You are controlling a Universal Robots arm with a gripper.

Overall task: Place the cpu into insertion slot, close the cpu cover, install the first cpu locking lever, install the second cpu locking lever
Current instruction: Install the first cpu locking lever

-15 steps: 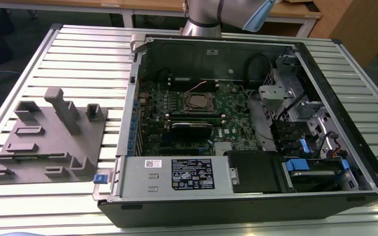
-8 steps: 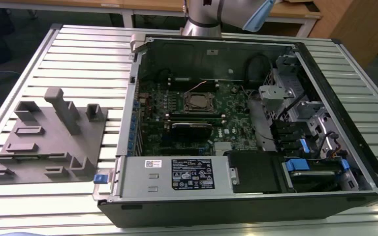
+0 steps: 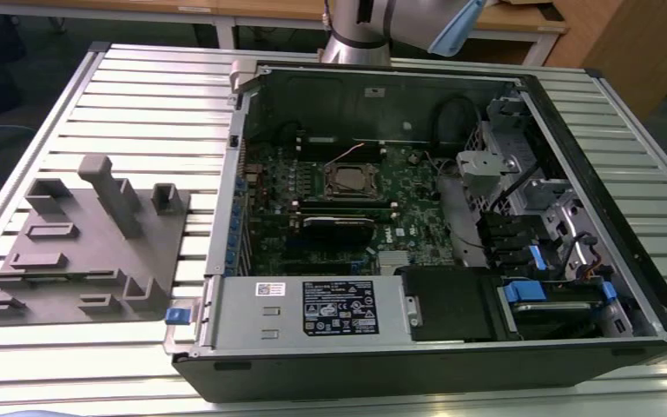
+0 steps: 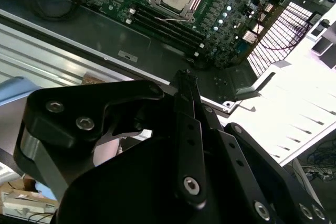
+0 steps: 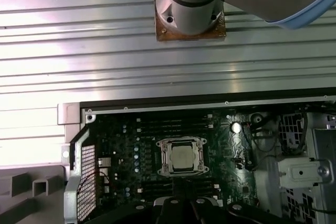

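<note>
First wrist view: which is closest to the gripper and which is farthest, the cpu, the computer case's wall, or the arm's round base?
1. The cpu, on the motherboard inside the case, just ahead of the gripper.
2. The case wall, at the case's edge, beyond the cpu.
3. The arm's base, on the slatted table, outside the case.

My exterior camera looks steeply down on the open computer case [image 3: 450, 372]. The first wrist camera faces straight down from above it, the second slants past the gripper [image 4: 185, 76]; all three share the cpu [image 3: 350, 181].
</note>
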